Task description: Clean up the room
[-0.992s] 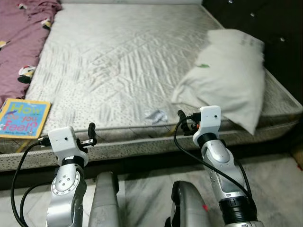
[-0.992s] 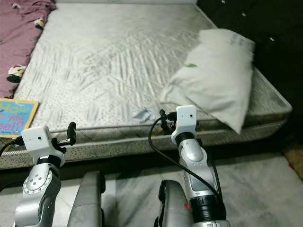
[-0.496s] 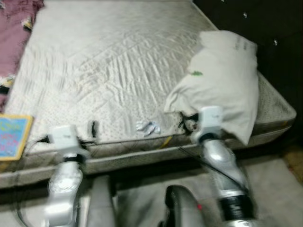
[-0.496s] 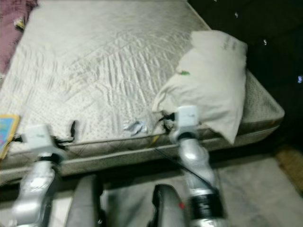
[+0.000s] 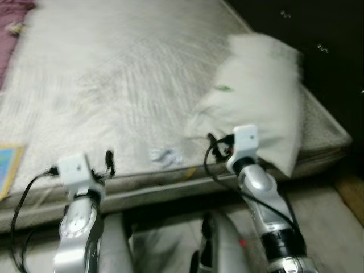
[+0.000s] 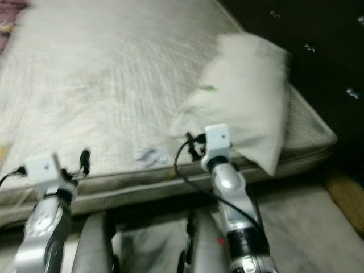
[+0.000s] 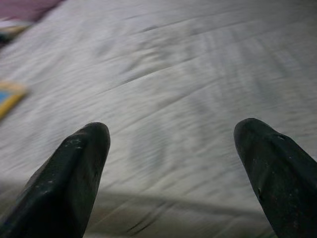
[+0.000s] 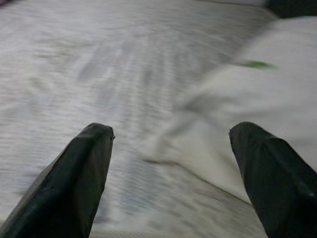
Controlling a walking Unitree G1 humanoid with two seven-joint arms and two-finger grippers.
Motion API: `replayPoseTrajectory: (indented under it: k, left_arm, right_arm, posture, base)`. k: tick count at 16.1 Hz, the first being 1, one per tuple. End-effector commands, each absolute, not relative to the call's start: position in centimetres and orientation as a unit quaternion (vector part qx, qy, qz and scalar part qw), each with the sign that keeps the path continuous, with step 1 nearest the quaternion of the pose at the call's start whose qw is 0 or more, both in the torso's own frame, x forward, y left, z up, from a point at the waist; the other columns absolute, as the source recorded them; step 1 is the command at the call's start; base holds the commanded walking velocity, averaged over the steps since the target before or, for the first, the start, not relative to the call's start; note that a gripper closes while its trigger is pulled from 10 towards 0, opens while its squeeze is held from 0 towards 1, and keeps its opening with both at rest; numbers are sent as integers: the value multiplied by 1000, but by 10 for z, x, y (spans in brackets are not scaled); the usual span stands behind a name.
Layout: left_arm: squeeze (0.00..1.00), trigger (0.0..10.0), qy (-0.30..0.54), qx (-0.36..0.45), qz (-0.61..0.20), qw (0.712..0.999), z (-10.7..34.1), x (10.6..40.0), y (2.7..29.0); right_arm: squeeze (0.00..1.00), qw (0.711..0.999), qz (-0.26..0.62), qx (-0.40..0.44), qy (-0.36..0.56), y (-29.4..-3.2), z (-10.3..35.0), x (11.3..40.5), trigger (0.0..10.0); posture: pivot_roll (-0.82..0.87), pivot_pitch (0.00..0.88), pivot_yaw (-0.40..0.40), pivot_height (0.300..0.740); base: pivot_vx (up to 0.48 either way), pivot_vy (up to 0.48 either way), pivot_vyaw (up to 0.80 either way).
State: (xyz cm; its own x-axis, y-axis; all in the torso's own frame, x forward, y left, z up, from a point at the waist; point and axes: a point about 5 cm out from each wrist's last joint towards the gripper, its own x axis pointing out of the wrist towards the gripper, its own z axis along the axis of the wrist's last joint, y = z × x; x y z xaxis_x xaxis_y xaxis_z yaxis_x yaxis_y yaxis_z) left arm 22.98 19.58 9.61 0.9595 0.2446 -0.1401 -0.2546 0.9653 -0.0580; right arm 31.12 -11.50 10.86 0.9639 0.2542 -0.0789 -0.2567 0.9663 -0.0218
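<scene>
White and blurred with camera motion, the left eye view looks down over a bare quilted mattress (image 5: 114,85) that the robot stands facing at its near edge. A large white pillow (image 5: 259,96) lies crooked near the mattress's right edge, its long axis running from the far end toward the near right corner, and one corner hangs past the edge. The right gripper (image 5: 219,145) is raised directly in front of the pillow's near end, so the right arm is clearly the closer one; the pillow lies ahead of it and slightly to its right. A small crumpled white scrap (image 5: 165,156) sits on the mattress just to the left of that gripper, between the two arms. The left gripper (image 5: 108,162) hovers at the mattress's near edge, well apart from the pillow, and a bright yellow and blue book (image 5: 8,170) pokes in at the far left. In the right eye view a dark padded headboard (image 6: 318,62) rises behind the pillow. In the left wrist view the two black fingers (image 7: 69,173) stand wide apart over bare mattress. In the right wrist view the fingers (image 8: 74,173) are likewise spread apart and empty, with the pillow's edge (image 8: 257,109) lying just ahead, nothing blocking the reach.
</scene>
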Motion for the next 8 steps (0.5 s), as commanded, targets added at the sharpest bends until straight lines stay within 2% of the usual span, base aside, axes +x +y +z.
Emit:
replayPoseTrajectory:
  k: [1,5,8]
  left_arm:
    - [0,10000,67,-28,139,988,99,224,201]
    - [0,10000,80,-23,159,984,100,209,210]
    - [0,10000,83,-12,158,984,104,201,206]
  right_arm:
    - [0,988,147,-10,51,-108,104,314,10000]
    - [0,982,174,-3,74,-93,96,325,10000]
    - [0,976,196,7,96,-83,86,326,10000]
  posture:
    - [121,169,-89,579]
    - [146,198,-99,579]
    - [162,226,-106,579]
  base:
    - [0,0,756]
    - [0,0,734]
    - [0,0,0]
